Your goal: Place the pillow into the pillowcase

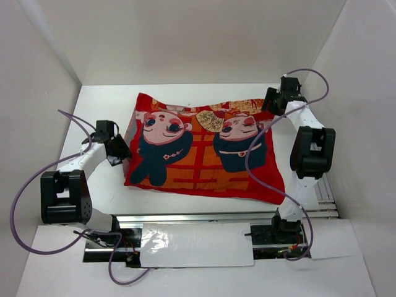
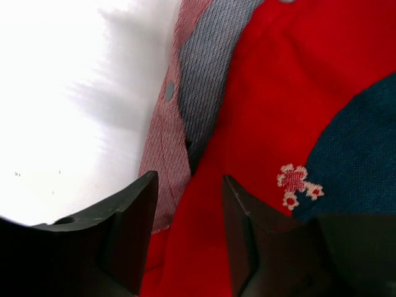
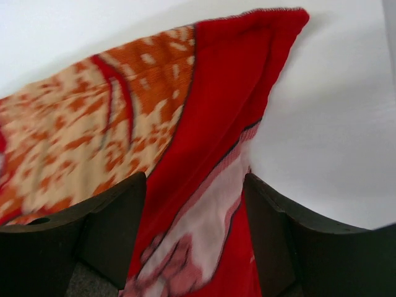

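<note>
The red pillowcase (image 1: 198,148) with two cartoon children's faces lies face up and puffed in the middle of the table. The white pillow is hidden from view. My left gripper (image 1: 122,153) is at the case's left edge. In the left wrist view it (image 2: 189,185) is open, with red cloth (image 2: 266,111) running between the jaws and a faded pink reverse flap (image 2: 162,145) beside it. My right gripper (image 1: 270,102) is at the far right corner. In the right wrist view it (image 3: 195,185) is open around the red edge (image 3: 216,93), where a whitish pink-marked patch (image 3: 213,216) shows.
The white table (image 1: 99,105) is closed in by white walls on the left, back and right. An aluminium rail (image 1: 229,216) and a white sheet (image 1: 198,244) lie at the near edge between the arm bases. Purple cables (image 1: 21,198) loop off both arms.
</note>
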`<state>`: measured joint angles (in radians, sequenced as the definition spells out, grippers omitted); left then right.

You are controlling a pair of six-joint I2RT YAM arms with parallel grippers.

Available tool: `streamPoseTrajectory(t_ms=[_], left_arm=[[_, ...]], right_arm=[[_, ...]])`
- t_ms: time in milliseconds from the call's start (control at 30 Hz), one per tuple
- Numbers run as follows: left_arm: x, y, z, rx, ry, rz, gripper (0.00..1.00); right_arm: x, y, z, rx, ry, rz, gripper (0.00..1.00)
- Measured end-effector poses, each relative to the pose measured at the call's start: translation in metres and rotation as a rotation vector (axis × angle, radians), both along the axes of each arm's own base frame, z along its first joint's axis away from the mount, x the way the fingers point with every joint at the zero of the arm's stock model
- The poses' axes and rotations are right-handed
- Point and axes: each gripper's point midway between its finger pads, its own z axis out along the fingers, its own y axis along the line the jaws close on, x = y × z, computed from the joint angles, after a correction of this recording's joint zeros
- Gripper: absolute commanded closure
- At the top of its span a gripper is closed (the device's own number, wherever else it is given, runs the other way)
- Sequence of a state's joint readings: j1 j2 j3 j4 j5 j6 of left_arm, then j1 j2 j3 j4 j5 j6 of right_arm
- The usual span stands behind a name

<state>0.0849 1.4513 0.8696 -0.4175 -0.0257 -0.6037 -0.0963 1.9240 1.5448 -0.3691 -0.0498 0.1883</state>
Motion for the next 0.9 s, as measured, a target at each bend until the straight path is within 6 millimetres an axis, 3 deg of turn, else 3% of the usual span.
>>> streamPoseTrajectory(t_ms=[167,233,300,333,367,400,500,633,700,833,900], left_arm=[[0.005,-0.001,-0.004,0.009,-0.021,-0.010,0.42],[0.005,-0.001,-0.011,0.012,-0.007,-0.014,0.42],[0.004,0.000,-0.021,0.018,0.022,-0.023,0.51],[0.003,0.000,-0.027,0.019,0.038,-0.025,0.56],[0.002,0.001,-0.033,0.021,0.055,-0.027,0.60],[0.003,0.002,-0.035,0.026,0.063,-0.024,0.77],[0.006,0.004,-0.037,0.031,0.062,-0.018,1.00],[0.007,0.004,-0.036,0.033,0.058,-0.021,1.00],[0.007,0.005,-0.036,0.037,0.058,-0.013,1.00],[0.000,0.014,-0.030,0.084,0.055,0.037,1.00],[-0.005,0.023,-0.017,0.103,0.035,0.084,1.00]], right_arm=[[0.008,-0.007,-0.054,-0.002,0.105,-0.026,0.27],[0.006,-0.008,-0.063,0.004,0.126,-0.042,0.18],[0.007,-0.010,-0.063,0.005,0.124,-0.056,0.11],[0.008,-0.011,-0.061,0.005,0.119,-0.064,0.00],[0.009,-0.013,-0.059,0.003,0.113,-0.074,0.00],[0.011,-0.014,-0.057,0.003,0.108,-0.082,0.00],[0.036,-0.023,-0.043,-0.005,0.074,-0.104,0.00],[0.095,-0.039,-0.023,-0.022,-0.021,-0.131,0.10],[0.111,-0.041,-0.025,-0.023,-0.036,-0.134,0.10],[0.107,-0.041,-0.042,-0.016,0.008,-0.132,0.10],[0.100,-0.041,-0.050,-0.015,0.031,-0.132,0.10]])
